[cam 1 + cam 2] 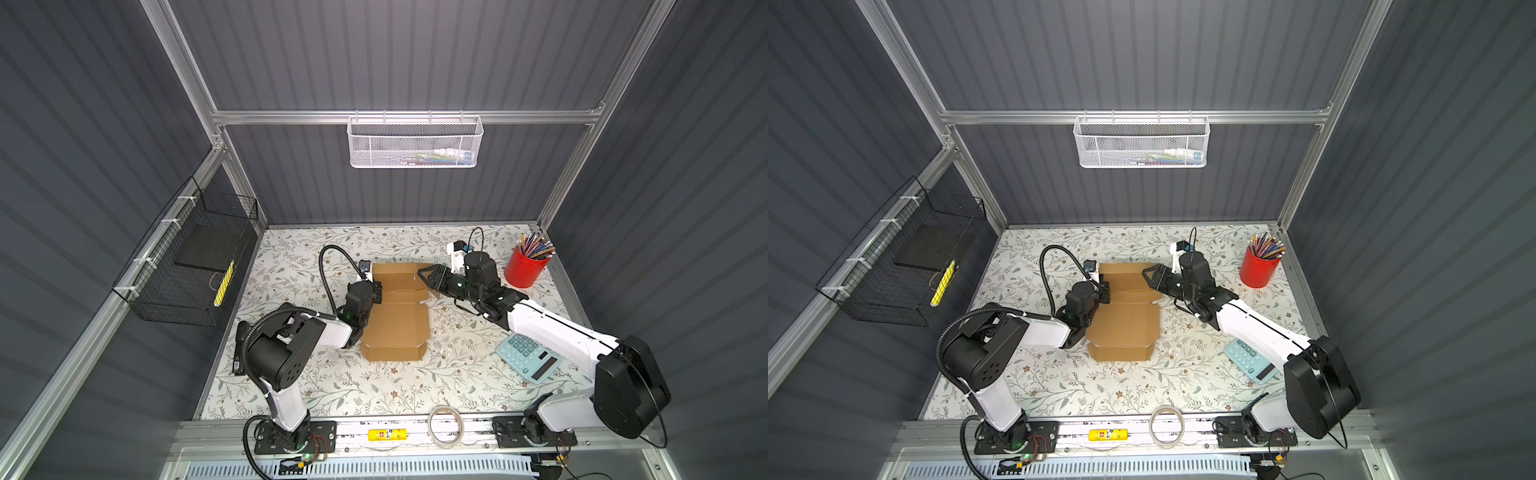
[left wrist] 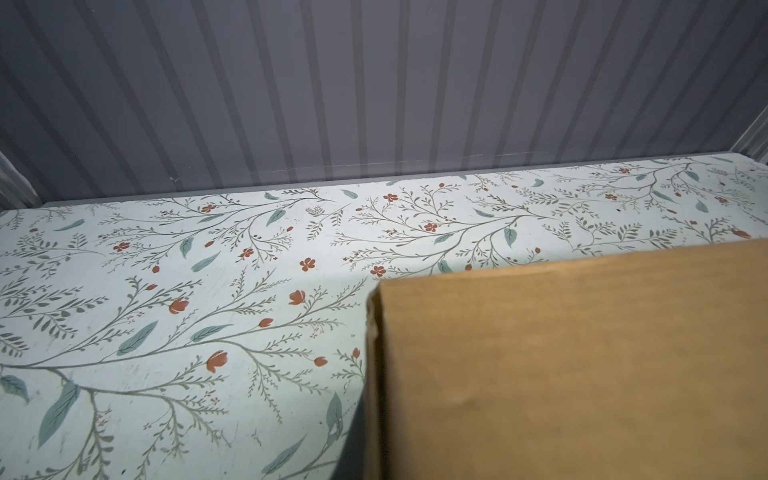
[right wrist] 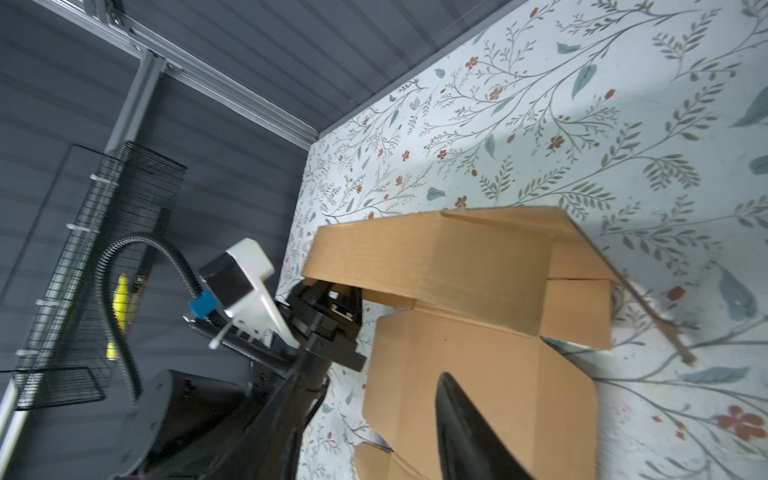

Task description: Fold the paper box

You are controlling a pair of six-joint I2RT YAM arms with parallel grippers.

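The paper box (image 1: 397, 328) lies in the middle of the desk (image 1: 457, 345), between the two arms and only partly formed. Its near half lies flat, while its far panel (image 3: 436, 257) is raised and tilts back over the base.

The left gripper (image 1: 376, 291) sits against the box's left edge at the fold line with its fingers together. I cannot tell whether they pinch a side wall or only press against it. The right gripper (image 1: 422, 276) hangs over the right end of the raised panel. The right wrist view shows both of its fingers (image 3: 469, 436), standing apart with a gap between them.

I judge the box to be light enough to slide on the smooth desk under any sideways push, so one arm has to pin it while the other folds. The corrugated board looks stiff across its panels and should bend readily only along the scored creases. A push in the middle of a panel would probably buckle or dent it. I would take hold at the free edges, close to a crease, pinching the thin wall from both faces. The small side flap (image 1: 435, 293) looks the floppiest part and the likeliest to spring back.
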